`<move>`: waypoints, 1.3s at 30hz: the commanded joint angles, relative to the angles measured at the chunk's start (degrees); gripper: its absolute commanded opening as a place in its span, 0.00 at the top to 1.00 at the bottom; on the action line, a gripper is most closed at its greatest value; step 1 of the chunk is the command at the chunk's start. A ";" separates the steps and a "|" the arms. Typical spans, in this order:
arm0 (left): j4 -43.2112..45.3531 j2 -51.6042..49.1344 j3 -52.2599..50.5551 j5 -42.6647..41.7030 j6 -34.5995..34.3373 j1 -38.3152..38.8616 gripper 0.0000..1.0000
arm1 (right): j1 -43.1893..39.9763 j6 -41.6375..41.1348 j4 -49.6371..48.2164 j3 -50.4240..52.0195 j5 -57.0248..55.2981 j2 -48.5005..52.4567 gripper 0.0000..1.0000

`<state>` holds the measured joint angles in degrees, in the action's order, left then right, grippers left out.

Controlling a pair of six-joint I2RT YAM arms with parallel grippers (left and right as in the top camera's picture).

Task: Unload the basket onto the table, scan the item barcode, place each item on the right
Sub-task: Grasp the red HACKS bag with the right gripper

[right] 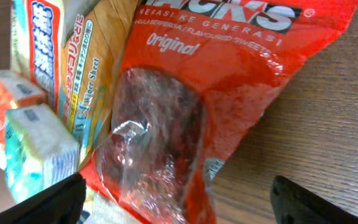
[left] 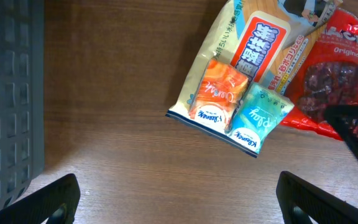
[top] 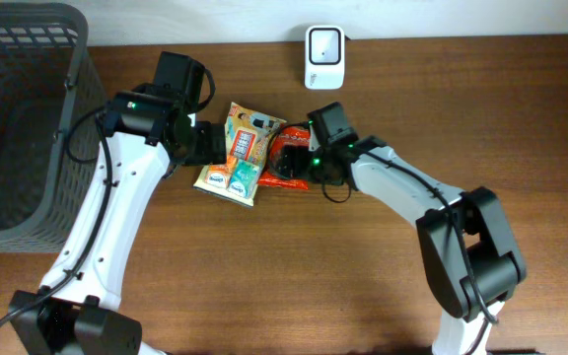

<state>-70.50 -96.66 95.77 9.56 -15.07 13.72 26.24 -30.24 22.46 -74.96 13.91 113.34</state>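
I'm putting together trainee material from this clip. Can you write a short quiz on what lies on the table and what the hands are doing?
1. Multiple choice: what lies directly under the right hand? A the white scanner; B the red candy bag; C the grey basket.
2. True or false: the left hand is shut on a pack.
3. Fill in: ___ small tissue packs lie on the yellow bag.
Key: 1 B; 2 false, it is open and empty; 3 two.

Crumpled red sweets bag (right: 185, 93), flat
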 commanded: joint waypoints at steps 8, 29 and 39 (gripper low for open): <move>-0.02 -0.52 -0.11 0.79 -0.76 0.00 0.01 | 6.16 6.93 -1.07 -2.60 -16.46 0.59 0.12; -0.02 -0.52 -0.11 0.79 -0.76 0.00 0.01 | 9.22 4.15 2.16 -4.87 -32.33 5.07 0.19; -0.02 -0.52 -0.11 0.76 -0.76 0.07 0.01 | 0.26 -1.05 15.21 -6.95 -22.27 0.37 0.15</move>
<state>-70.50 -96.66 95.77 9.72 -15.07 13.72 27.51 -30.24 35.20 -79.70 -11.84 117.38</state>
